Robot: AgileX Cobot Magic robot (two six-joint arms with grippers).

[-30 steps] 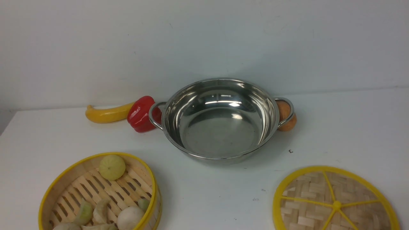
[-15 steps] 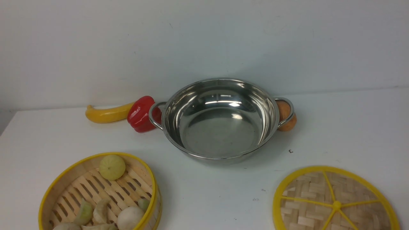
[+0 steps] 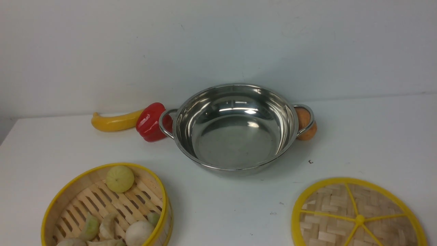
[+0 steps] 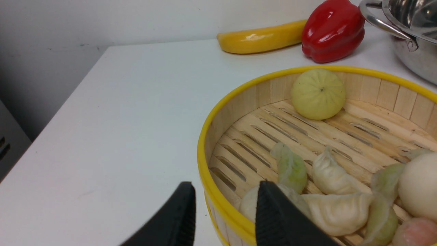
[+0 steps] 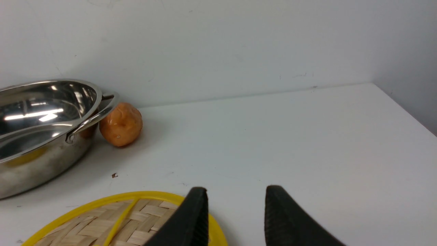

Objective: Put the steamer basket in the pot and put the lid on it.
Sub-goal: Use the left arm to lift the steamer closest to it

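Pot [image 3: 235, 143] sits centre-back on the table [image 3: 358, 136], upright, nothing inside it. Both loop handles point sideways.

Basket [image 3: 102, 198] is front-left on the table, well apart from the pot, not in it yet. It holds a round pale-green bun [image 3: 119, 178] against the far wall, plus dumplings [image 3: 107, 225] and a white bun [image 3: 138, 232] on the near side. The front view cuts off its near edge.

Lid [image 3: 358, 218] lies flat front-right on the table, spokes and knob up, well apart from the pot and partly cropped at the bottom edge.

Left gripper [image 4: 225, 191]: jaws apart, held well above the table at the basket's near side, not straddling its wall.

Right gripper [image 5: 236, 191]: jaws apart, holding nothing. One finger is over the lid's rim, the other over bare table past it. Height above the lid isn't clear.

Neither gripper shows in the front view.

Clutter: the red pepper [image 3: 152, 122] is against the pot's left handle and the banana [image 3: 114, 122] is just left of the pepper, touching it. An orange-brown ball [image 3: 305, 124] is tucked under the right handle, by the wall.
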